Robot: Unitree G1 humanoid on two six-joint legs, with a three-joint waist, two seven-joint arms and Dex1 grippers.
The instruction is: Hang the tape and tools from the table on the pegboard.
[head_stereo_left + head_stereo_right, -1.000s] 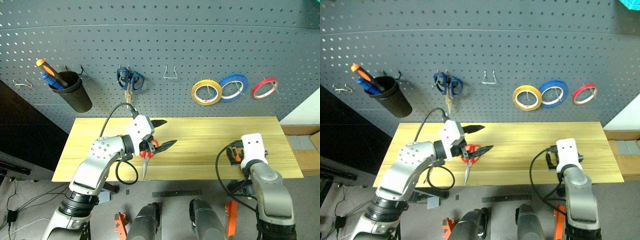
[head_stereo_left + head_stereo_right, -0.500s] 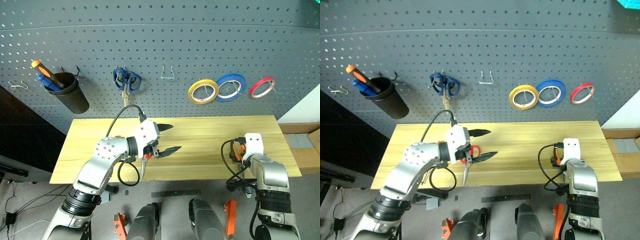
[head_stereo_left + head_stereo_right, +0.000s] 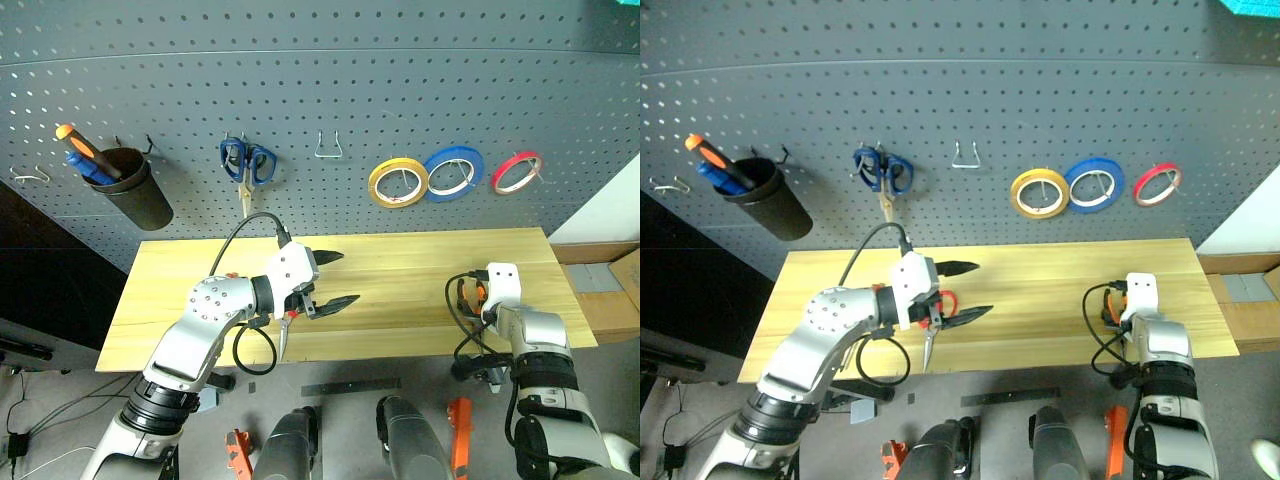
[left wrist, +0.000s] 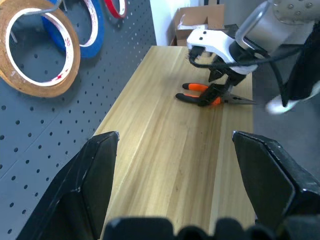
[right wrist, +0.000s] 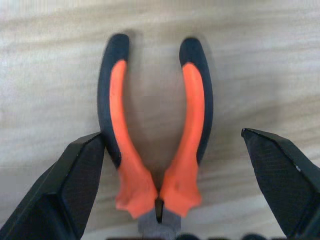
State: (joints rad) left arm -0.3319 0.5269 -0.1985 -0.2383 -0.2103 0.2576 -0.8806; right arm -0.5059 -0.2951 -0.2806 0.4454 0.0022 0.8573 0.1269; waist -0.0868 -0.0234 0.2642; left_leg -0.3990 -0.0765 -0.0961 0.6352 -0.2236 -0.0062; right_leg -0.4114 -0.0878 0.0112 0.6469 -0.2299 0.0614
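On the bench's right near edge, we see our right hand spread open over the pliers. Our left hand, also open, hovers above the red-looped scissors left of centre.

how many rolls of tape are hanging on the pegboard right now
3, side by side on hooks on the pegboard, above the right half of the table: the yellow tape, then the blue tape ring, then the red tape ring farthest right.
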